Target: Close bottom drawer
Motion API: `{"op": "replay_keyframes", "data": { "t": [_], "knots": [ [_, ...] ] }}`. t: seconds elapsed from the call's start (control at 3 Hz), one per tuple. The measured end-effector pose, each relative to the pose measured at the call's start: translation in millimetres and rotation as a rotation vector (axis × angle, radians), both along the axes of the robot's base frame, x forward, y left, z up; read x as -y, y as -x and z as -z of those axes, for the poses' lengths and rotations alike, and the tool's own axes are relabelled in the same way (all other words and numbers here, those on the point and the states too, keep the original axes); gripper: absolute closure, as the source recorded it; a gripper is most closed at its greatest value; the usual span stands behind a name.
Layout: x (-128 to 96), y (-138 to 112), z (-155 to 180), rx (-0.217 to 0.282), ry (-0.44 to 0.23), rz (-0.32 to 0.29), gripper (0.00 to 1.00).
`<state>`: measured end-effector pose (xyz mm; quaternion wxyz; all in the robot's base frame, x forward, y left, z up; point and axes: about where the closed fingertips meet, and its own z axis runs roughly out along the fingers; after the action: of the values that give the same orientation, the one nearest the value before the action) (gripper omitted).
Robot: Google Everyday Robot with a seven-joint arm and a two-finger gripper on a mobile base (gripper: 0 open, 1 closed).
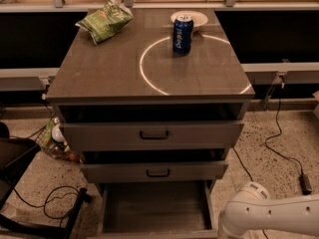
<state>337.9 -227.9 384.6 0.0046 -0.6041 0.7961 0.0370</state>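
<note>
The grey cabinet has three drawers. The bottom drawer [154,208] is pulled far out; its wide grey tray is empty, and its front and handle lie at or below the frame's bottom edge. The middle drawer [155,172] and the top drawer [152,134] stand slightly out, each with a black handle. My white arm [271,214] reaches in from the right at the bottom, just right of the bottom drawer's right side. The gripper itself is out of view below the frame.
On the cabinet top [99,73] lie a green chip bag [104,21], a blue soda can [183,35] and a white bowl [190,18]. Black cables [279,143] run over the floor at right. A dark chair base [30,203] stands at left.
</note>
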Motion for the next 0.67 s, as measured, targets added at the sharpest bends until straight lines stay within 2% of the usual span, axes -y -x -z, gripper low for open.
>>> {"op": "replay_keyframes", "data": {
  "t": [0.33,0.67],
  "knots": [
    [-13.5,-2.7,35.7,-0.014,0.004,0.001,1.00],
    [-25.8,7.8,85.1,-0.048,0.022,0.003,1.00]
  ]
}}
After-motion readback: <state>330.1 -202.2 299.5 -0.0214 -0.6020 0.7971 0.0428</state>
